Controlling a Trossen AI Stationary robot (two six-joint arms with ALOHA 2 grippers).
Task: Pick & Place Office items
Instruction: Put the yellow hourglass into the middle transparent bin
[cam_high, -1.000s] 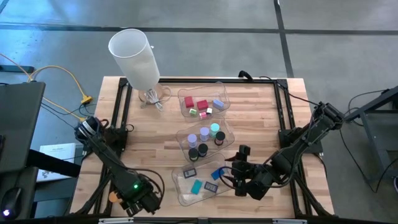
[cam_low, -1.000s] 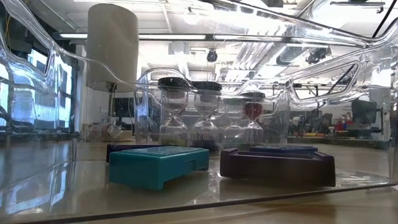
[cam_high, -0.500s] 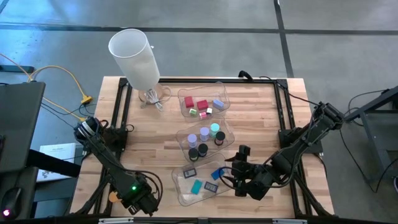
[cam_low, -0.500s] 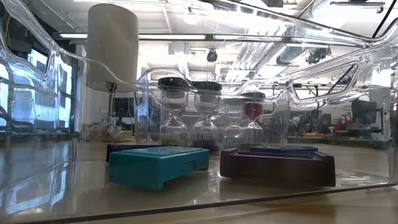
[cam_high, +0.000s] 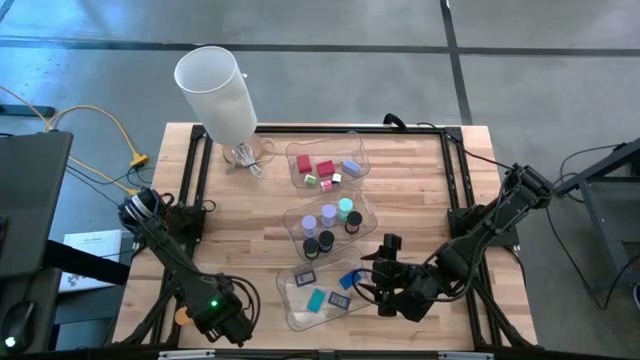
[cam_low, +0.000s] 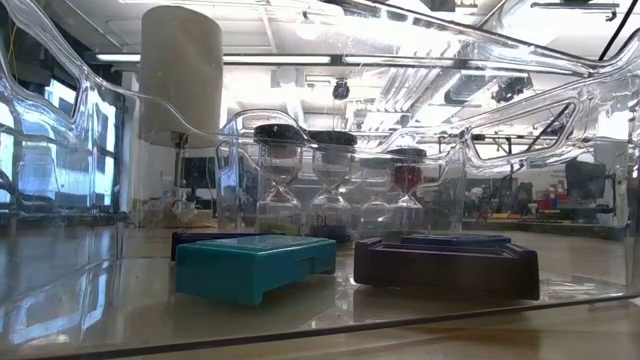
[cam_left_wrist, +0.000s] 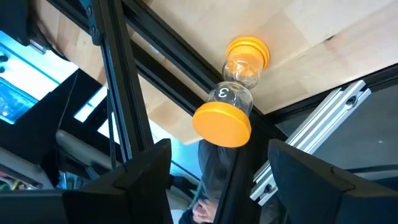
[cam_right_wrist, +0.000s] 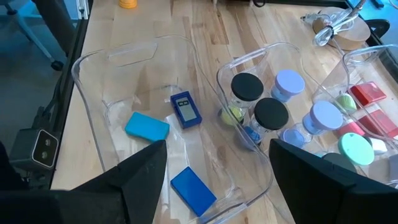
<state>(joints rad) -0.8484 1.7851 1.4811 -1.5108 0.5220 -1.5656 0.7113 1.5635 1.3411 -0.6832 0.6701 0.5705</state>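
The wooden table is seen from above with three clear trays in a line down its middle, the white lamp shade at the far left corner. The left gripper is held at the near left edge, over the frame rail. Its fingers are seen spread apart in the left wrist view, and the orange-capped hourglass lies free beyond them, at the table edge, touching neither finger. Compared with a second ago the left gripper is shifted slightly toward the edge and its fingers are wider; this is judged to be an opening to grasp the hourglass, so that piece is not yet in a tray. The right gripper is unmoved, just right of the near tray, fingers spread and holding nothing. The remaining items are unchanged: red and pink blocks in the far tray, capped hourglasses in the middle tray, the teal rectangle and blue rectangle in the near tray.
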